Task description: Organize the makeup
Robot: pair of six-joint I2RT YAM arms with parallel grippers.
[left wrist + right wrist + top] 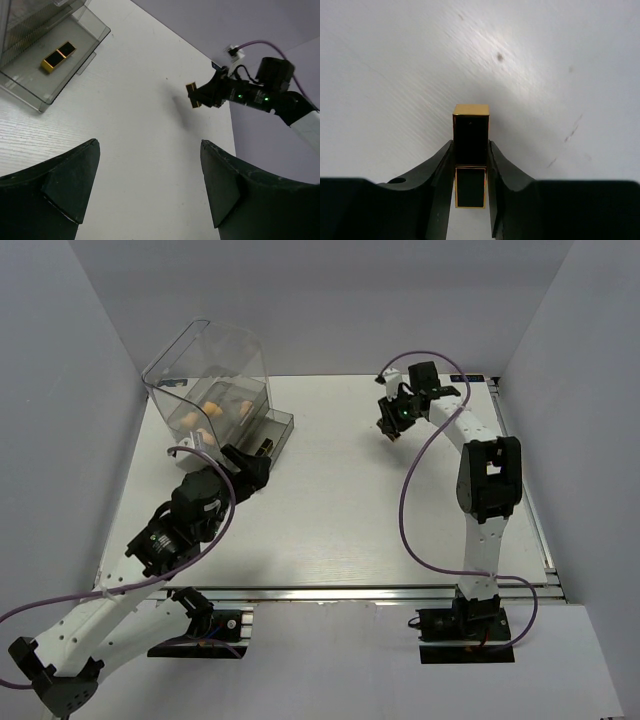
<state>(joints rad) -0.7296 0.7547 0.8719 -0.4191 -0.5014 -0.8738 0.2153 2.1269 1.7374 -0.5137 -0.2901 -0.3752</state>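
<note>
My right gripper (470,144) is shut on a black-and-gold lipstick tube (470,127), squeezing it by its sides. The left wrist view shows that tube (192,95) held a little above the white table, its shadow beneath it. The right gripper (390,425) is at the far middle of the table. A second lipstick tube (58,56) lies in the open clear drawer (75,75). Tan sponges (215,408) sit inside the clear box (205,365). My left gripper (149,145) is open with nothing between its fingers (70,185), just in front of the drawer (280,425).
The large clear drawer box stands at the far left of the white table (330,530). Grey walls close the table in on the left, back and right. A purple cable (410,490) loops beside the right arm.
</note>
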